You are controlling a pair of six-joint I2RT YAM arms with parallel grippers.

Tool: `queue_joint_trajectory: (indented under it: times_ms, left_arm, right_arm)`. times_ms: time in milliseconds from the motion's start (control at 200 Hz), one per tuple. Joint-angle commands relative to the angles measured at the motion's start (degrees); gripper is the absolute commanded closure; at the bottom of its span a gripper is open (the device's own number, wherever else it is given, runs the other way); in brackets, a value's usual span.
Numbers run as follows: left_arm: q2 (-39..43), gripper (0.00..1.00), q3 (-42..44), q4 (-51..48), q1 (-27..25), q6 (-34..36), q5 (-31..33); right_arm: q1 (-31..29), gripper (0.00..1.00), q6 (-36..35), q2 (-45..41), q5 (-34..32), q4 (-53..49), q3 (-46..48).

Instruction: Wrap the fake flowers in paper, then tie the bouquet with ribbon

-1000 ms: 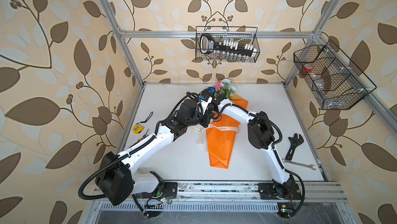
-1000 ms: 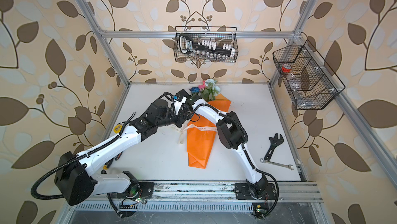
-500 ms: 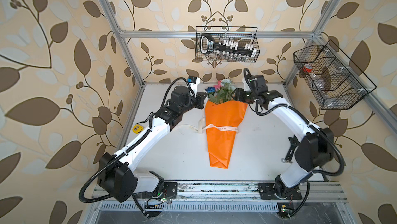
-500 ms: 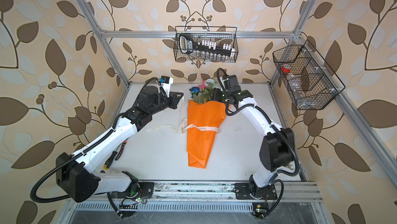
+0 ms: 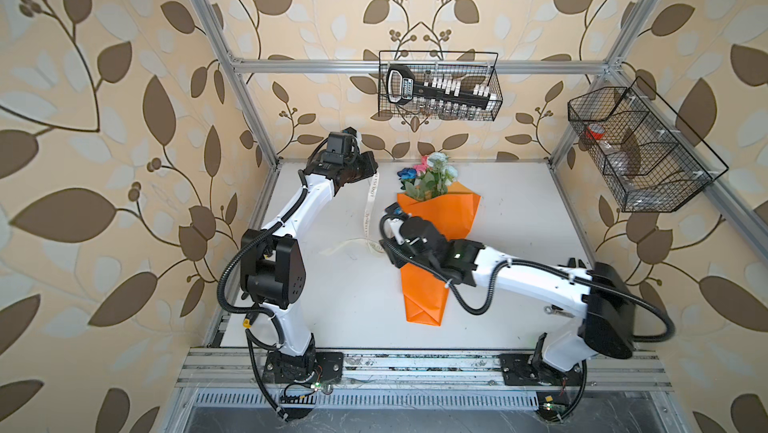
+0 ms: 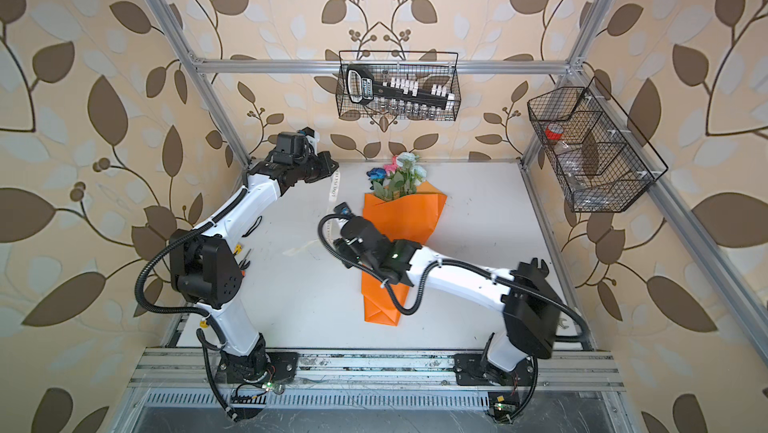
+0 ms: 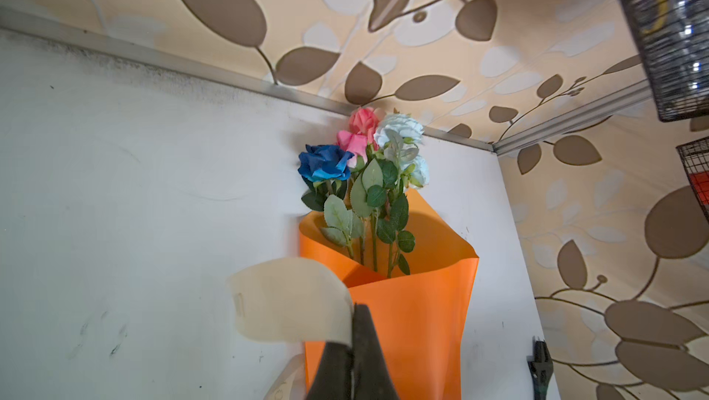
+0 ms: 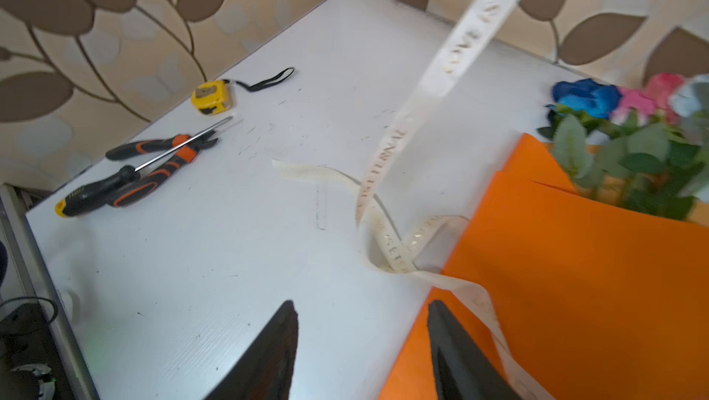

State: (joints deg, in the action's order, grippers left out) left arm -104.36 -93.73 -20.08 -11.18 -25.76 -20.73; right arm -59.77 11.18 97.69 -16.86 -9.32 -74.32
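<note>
- A bouquet of fake flowers (image 5: 446, 213) lies flat on the white surface (image 5: 345, 306), towards the back. Its pink, pale and dark blue blooms (image 7: 364, 141) point to the back, and the tip of its orange wrapping paper (image 6: 407, 219) cone points to the front.
- The left fingers (image 7: 368, 363) are pressed together on one end of a cream ribbon (image 5: 371, 202), raised just left of the blooms.
- The ribbon drops to the surface beside the cone's left edge, makes a loose crossing there, then runs over the paper.
- The right fingers (image 8: 456, 356) stand apart with nothing between them, held well above that same edge.
- Handling, judged by look:
  - The bouquet seems light and likely to slide.
  - The paper looks smooth and springy, and would crease if squeezed.
  - The stems look thin and bendy.
  - The cone's narrow middle seems the safest hold, not the blooms.
  - The ribbon looks limp and slick, so it wants a flat, firm pinch.
</note>
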Motion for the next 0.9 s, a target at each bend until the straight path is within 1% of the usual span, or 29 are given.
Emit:
queue_joint_trajectory:
  times_ms: [0, 140, 215, 285, 365, 580, 695, 895]
  left_arm:
    - [-0.2, 1.00, -3.0, -1.8, 0.3, -0.9, -6.0]
    - [-1.4, 1.00, -3.4, -1.7, 0.3, -0.5, -8.7]
    - [-1.6, 1.00, -3.4, -2.0, 0.3, 0.1, -10.4]
    - [-1.8, 1.00, -3.3, -2.4, 0.3, 1.3, -11.9]
    - [-1.6, 1.00, -3.1, -3.1, 0.3, 2.6, -13.2]
    - [-1.1, 1.00, -2.7, -4.1, 0.2, 5.3, -15.9]
    - [-1.1, 1.00, -2.5, -4.0, 0.2, 5.6, -16.3]
    - [-1.0, 1.00, -2.2, -3.8, 0.2, 5.5, -16.6]
  right_arm:
    - [-1.0, 0.48, -11.6, 9.3, -1.2, -1.0, -8.5]
    - [-1.0, 0.45, -18.8, 20.8, 1.4, -3.0, -18.1]
    - [-1.0, 0.44, -22.2, 26.3, 1.4, -4.2, -23.0]
    - [-0.4, 0.41, -24.3, 30.6, 1.5, -4.4, -26.4]
    - [1.0, 0.40, -25.2, 34.5, 2.6, -4.7, -30.3]
    - [4.8, 0.31, -27.5, 41.7, 8.2, -7.6, -38.9]
    - [6.0, 0.29, -29.4, 44.6, 11.1, -8.5, -41.4]
    - [7.6, 0.28, -30.3, 49.7, 20.2, -13.2, -47.7]
